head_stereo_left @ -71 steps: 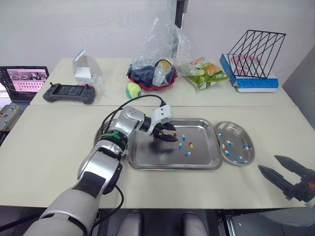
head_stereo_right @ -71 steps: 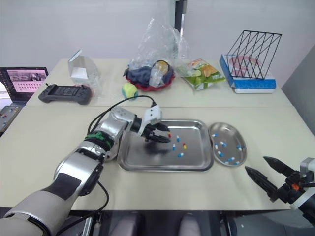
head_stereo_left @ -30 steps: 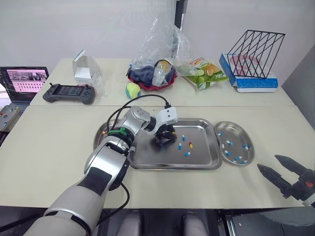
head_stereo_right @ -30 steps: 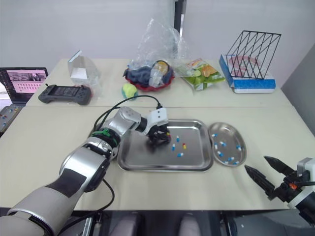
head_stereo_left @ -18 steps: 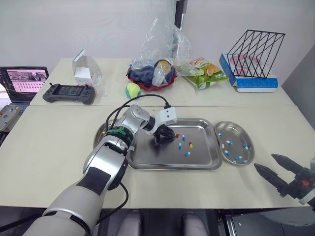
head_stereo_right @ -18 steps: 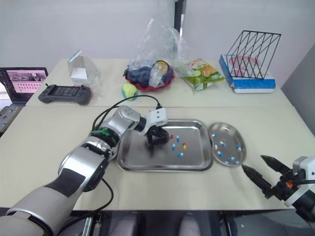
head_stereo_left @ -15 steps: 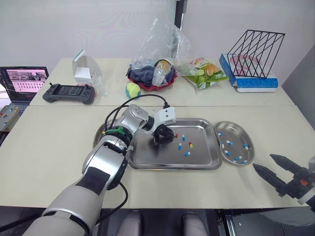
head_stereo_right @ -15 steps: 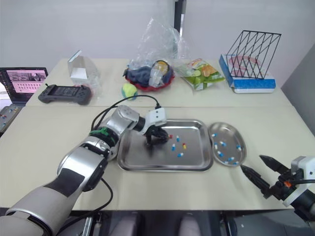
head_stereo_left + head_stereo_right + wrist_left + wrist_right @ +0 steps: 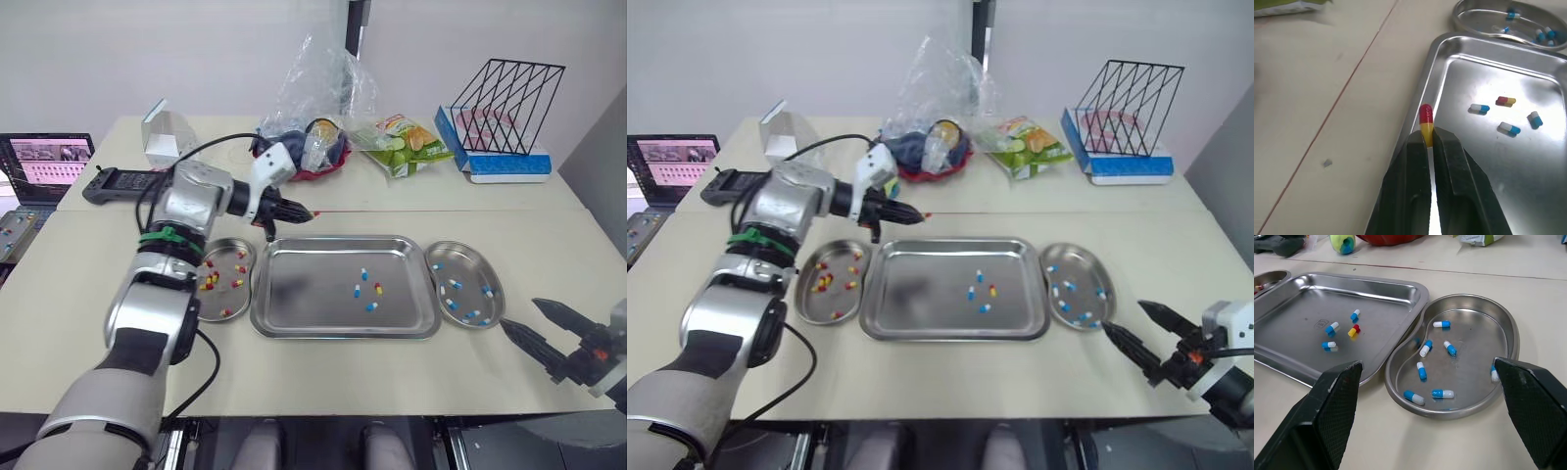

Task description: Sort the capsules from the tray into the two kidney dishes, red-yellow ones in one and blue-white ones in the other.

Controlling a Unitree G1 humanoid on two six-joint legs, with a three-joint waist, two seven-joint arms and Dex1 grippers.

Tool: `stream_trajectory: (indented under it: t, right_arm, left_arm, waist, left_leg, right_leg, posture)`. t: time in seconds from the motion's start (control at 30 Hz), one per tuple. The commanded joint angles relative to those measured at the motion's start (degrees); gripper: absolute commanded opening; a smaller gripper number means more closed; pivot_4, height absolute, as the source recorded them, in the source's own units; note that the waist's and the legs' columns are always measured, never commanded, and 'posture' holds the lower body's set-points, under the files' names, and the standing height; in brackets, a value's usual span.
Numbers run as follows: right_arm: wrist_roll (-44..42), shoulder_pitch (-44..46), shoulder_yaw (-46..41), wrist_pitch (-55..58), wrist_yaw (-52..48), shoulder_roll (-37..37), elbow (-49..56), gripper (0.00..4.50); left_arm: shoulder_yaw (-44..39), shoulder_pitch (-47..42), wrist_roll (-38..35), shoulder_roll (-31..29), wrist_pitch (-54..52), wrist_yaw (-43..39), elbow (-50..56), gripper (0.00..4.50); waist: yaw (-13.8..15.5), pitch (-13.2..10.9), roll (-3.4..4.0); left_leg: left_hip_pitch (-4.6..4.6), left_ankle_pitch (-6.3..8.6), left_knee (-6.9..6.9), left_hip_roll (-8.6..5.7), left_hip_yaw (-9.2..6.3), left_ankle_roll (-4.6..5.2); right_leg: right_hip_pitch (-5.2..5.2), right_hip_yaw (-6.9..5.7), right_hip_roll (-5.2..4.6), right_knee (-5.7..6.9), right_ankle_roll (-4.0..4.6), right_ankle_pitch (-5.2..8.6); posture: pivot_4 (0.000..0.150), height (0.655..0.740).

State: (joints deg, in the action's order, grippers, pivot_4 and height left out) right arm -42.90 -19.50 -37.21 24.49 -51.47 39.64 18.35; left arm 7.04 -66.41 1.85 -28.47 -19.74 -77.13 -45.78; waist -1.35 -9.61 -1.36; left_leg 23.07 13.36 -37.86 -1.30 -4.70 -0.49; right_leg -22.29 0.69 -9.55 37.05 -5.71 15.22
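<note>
A rectangular steel tray (image 9: 304, 294) lies between two steel kidney dishes, each just beside it. Red-yellow capsules (image 9: 209, 285) lie in the left kidney dish (image 9: 223, 266), blue-white capsules (image 9: 457, 285) in the right kidney dish (image 9: 470, 262), and four loose capsules (image 9: 371, 306) in the tray's right half. The left gripper (image 9: 310, 214) hangs near the tray's left rear corner, its jaws pinching a red-yellow capsule (image 9: 1425, 122).

Tray (image 9: 304, 299), kidney dish (image 9: 468, 257) shiny smooth metal; capsule (image 9: 1425, 120) glossy; table (image 9: 78, 294) matt; bag (image 9: 323, 78) clear crinkled plastic.

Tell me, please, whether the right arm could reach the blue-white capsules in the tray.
Probably yes: the right gripper is open near the right dish, the blue-white capsules lie in the tray beyond with nothing over them, and the left gripper is clear.
</note>
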Motion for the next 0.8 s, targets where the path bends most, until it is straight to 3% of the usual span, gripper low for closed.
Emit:
stream_trajectory:
  t: [0.03,0.17,0.37,0.67,0.8]
  right_arm:
    - [-0.01,2.32,0.99,0.52,-1.23,2.07,-1.57,4.5]
    - [0.07,3.83,2.15,0.57,-2.18,3.0,-2.77,4.5]
    - [0.47,5.44,3.13,0.73,-2.72,3.59,-3.75,4.5]
    - [0.87,5.45,3.05,0.57,-3.56,3.68,-4.26,4.5]
    - [1.03,5.6,2.92,0.51,-3.68,3.84,-4.43,4.5]
  left_arm:
    - [-3.28,7.0,-0.74,-11.49,-5.63,0.0,8.79,0.0]
    - [-3.05,15.33,-1.72,-16.34,-8.61,0.18,17.14,0.0]
    - [-4.64,22.91,-4.3,-18.44,-11.93,2.37,23.62,0.0]
    - [-4.62,25.75,-7.25,-18.93,-13.39,4.26,25.84,0.0]
    - [-4.89,27.16,-7.57,-19.77,-11.52,4.55,25.07,1.37]
  waist:
    - [-1.29,0.02,0.03]
    - [-0.54,0.02,0.04]
    - [1.2,0.01,0.01]
    - [0.52,0.01,0.01]
    - [0.43,0.01,0.01]
  left_leg:
    - [-0.04,0.0,0.05,0.01,-0.01,0.0]
    - [-0.09,0.05,0.07,0.04,-0.06,0.08]
    - [0.13,-0.04,-0.08,-0.05,-0.18,-0.06]
    - [0.1,-0.04,-0.08,-0.04,-0.19,-0.06]
    - [0.09,-0.03,-0.08,-0.04,-0.19,-0.06]
  right_leg:
    - [-0.01,0.02,0.03,0.02,0.0,0.0]
    - [0.03,0.0,0.07,0.01,0.02,0.02]
    - [0.07,0.04,0.04,-0.01,0.01,0.02]
    - [0.05,0.05,0.07,0.03,0.01,0.02]
    - [0.05,0.05,0.08,0.02,0.01,0.02]
  posture:
    - [0.15,0.7346]
    - [0.15,0.7346]
    - [0.15,0.7346]
    - [0.15,0.7346]
    - [0.15,0.7346]
